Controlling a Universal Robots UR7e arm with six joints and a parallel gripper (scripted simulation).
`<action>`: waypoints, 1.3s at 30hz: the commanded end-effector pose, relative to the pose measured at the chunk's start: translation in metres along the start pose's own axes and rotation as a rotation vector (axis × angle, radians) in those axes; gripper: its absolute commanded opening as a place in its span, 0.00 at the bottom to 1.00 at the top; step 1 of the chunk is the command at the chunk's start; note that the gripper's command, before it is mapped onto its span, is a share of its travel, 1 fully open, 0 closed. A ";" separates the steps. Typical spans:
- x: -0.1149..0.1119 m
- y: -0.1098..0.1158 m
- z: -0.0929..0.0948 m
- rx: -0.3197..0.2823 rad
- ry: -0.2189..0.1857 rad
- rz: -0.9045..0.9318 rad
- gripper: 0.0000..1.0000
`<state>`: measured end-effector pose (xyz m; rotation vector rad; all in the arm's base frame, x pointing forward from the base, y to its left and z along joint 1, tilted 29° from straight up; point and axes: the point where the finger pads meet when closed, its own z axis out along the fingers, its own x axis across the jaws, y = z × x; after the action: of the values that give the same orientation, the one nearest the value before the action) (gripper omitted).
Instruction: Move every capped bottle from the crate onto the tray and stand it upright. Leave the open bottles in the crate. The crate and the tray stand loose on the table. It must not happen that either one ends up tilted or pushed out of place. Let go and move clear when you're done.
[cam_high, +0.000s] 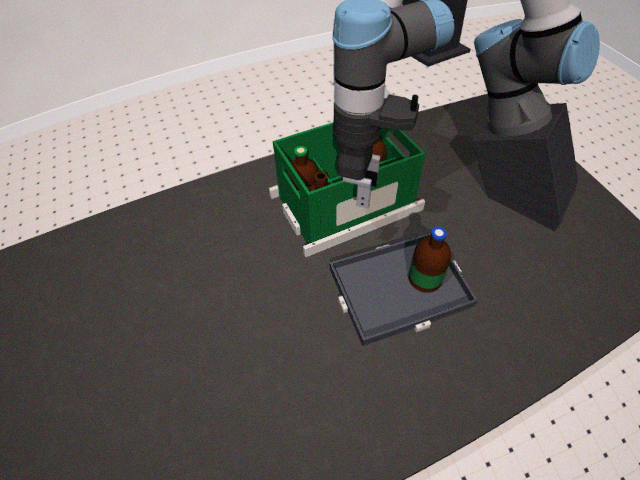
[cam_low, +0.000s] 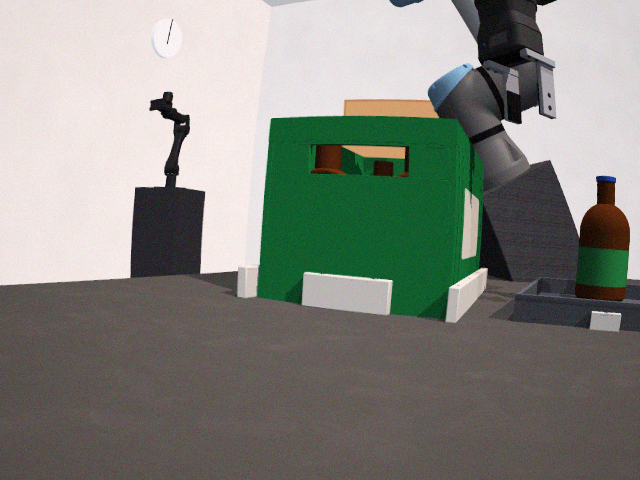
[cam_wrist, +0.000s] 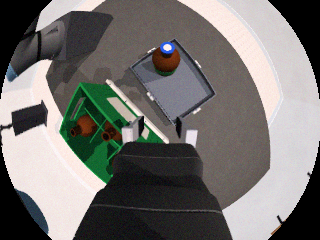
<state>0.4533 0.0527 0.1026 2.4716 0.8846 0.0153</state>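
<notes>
On your left sits the green crate (cam_high: 320, 211), and inside it a bottle with a pale cap (cam_high: 301, 152) stands next to an open-necked bottle (cam_high: 320, 178). Your gripper (cam_high: 368, 181) hangs above the crate's near wall, fingers spread wide with nothing between them. Behind it is another bottle (cam_high: 379, 149), its top hidden. To the right, the blue-capped bottle (cam_high: 430, 260) stands upright on the tray (cam_high: 392, 330).

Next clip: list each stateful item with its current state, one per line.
end effector: open, empty, above the crate's edge.
blue-capped bottle: capped, upright on the tray.
green-capped bottle: capped, upright in the crate.
open bottle: uncapped, in the crate.
</notes>
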 end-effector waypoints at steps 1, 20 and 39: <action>-0.005 0.015 -0.001 0.000 0.001 0.000 1.00; -0.022 0.053 -0.004 0.001 0.001 0.000 1.00; -0.046 0.089 -0.006 0.001 0.002 -0.001 1.00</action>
<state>0.4672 -0.0139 0.1444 2.4729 0.8856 0.0106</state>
